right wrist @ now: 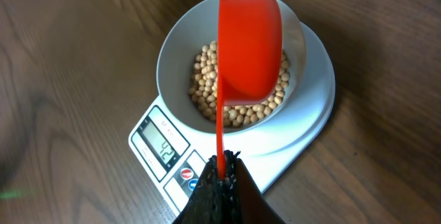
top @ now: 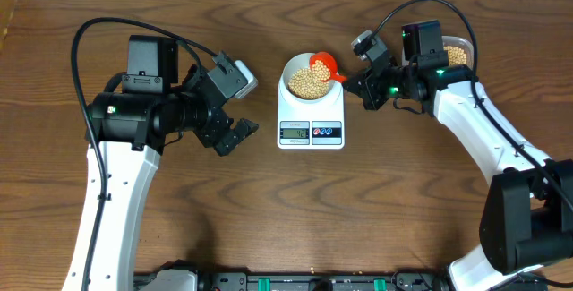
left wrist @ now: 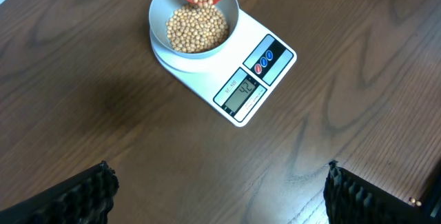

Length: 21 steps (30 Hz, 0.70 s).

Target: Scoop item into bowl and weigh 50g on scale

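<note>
Robotics lab, wood-grain table [top: 269, 210], two arms [top: 109, 197]

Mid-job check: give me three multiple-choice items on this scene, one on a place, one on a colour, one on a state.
1. The bowl sits: A on the scale; B beside it; C under it.
2. The scoop is: A blue; B red-orange; C green.
3. The left claw is: A open; B shut; C gripping the scoop.
Answers: 1 A, the bowl of soybeans rests on the scale's platform. 2 B, the red-orange scoop is tilted over the bowl in the right claw. 3 A, its jaws stand wide apart, empty.
</note>
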Each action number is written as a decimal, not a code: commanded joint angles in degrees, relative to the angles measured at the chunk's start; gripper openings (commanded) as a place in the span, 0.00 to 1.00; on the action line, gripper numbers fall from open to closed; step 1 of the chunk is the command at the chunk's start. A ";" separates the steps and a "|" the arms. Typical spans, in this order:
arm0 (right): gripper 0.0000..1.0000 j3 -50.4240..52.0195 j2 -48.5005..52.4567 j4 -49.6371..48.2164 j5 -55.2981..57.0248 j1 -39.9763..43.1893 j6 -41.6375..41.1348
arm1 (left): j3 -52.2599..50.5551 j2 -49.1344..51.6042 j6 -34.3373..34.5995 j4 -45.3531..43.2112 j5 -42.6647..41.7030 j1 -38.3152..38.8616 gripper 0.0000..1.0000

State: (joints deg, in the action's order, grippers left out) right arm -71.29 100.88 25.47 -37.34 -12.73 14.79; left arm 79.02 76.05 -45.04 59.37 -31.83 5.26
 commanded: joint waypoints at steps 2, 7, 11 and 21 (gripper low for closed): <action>0.01 0.17 0.50 -0.74 0.79 -0.61 2.03 | 1.05 -0.07 -0.37 0.15 -0.92 -0.20 0.98; 0.01 0.15 0.48 -1.97 -0.79 -0.98 1.99 | 1.03 -0.07 -0.37 0.15 -0.92 -0.20 0.98; 0.01 0.15 0.48 -2.08 1.49 -1.31 3.06 | 1.05 -0.07 -0.37 0.15 -0.94 -0.20 0.98; 0.01 0.13 0.26 -2.14 0.72 -1.42 3.04 | 1.03 -0.07 -0.37 0.15 -0.94 -0.20 0.98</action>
State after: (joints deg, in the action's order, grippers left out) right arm -71.29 100.88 23.49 -36.16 -13.80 16.97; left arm 79.02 76.05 -45.04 59.37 -31.83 5.26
